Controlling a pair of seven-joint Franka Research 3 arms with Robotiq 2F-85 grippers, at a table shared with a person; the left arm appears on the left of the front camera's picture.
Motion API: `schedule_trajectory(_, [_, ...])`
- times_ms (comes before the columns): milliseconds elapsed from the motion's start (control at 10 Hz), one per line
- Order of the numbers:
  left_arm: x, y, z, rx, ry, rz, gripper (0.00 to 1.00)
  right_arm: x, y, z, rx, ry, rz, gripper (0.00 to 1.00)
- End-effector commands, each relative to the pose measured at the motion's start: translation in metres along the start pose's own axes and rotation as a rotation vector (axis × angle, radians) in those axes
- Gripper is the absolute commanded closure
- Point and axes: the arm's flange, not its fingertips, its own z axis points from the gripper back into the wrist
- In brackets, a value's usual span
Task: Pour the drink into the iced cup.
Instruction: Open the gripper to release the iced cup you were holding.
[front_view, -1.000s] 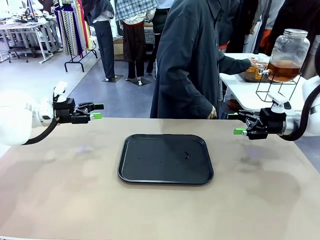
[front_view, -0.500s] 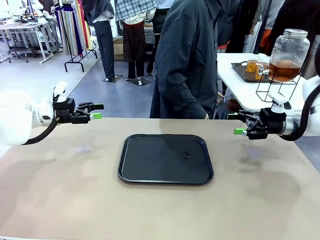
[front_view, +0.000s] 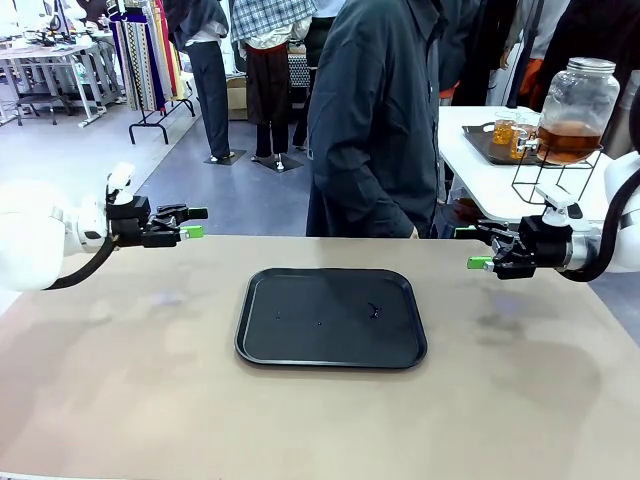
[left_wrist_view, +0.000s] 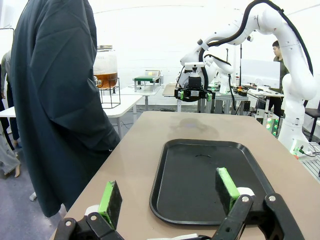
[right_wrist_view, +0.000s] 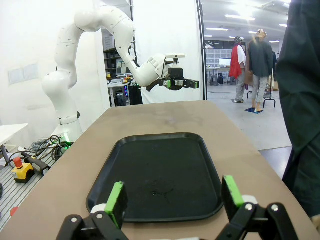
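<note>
Amber-brown drink fills the lower part of a big glass jar (front_view: 570, 135) on a wire stand, on a white side table behind the right arm. The jar (left_wrist_view: 105, 75) also shows in the left wrist view. Small glasses (front_view: 505, 131) of amber liquid stand on a dark tray beside it. The iced cup is out of view. My left gripper (front_view: 195, 222) hovers open over the table's far left, nothing between its pads (left_wrist_view: 110, 200). My right gripper (front_view: 470, 248) hovers open at the far right, holding nothing, its pads (right_wrist_view: 231, 194) apart.
A black tray (front_view: 300, 340) lies bare in the middle of the tan table, between both grippers. A person in a dark coat (front_view: 375, 120) stands at the far edge, right behind the tray. Open tabletop lies around the tray.
The person has drawn an arm back from the side table's tray and stands a little more to the left. Neither arm has moved.
</note>
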Motion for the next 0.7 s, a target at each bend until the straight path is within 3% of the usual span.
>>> schedule_trajectory(0, [0.0044,-0.0019,-0.0002,-0.002,-0.005,0.001,0.0,0.0038,-0.0003,-0.0021,0.004,0.001,0.008,0.0])
schedule_trajectory(600, [0.0044,-0.0019,-0.0002,-0.002,-0.005,0.001,0.0,0.0038,-0.0003,-0.0021,0.004,0.001,0.008,0.0])
